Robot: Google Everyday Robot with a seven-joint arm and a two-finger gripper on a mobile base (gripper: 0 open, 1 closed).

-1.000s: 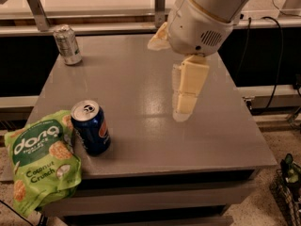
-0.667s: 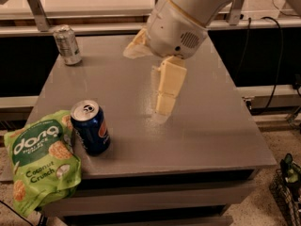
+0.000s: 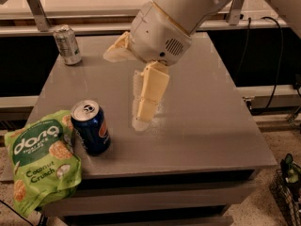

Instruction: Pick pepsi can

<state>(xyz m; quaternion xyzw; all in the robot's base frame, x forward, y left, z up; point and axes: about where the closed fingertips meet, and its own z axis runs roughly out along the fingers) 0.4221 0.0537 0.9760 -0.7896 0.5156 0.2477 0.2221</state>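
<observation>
The pepsi can [image 3: 91,127] is dark blue with a silver top and stands upright near the front left of the grey table [image 3: 202,126]. My gripper [image 3: 125,86] hangs above the middle of the table, to the right of the can and a little behind it, apart from it. Its cream fingers are spread open and hold nothing. One finger [image 3: 149,94] points down toward the tabletop. The other shows behind it to the upper left.
A green Dang Coconut Crunch chips bag [image 3: 42,159] lies at the front left corner, touching the pepsi can's left side. A silver-grey can [image 3: 67,44] stands at the back left. A metal rail runs behind the table.
The arm and gripper have moved left across the table, closer to the pepsi can. The cans and the bag have not moved.
</observation>
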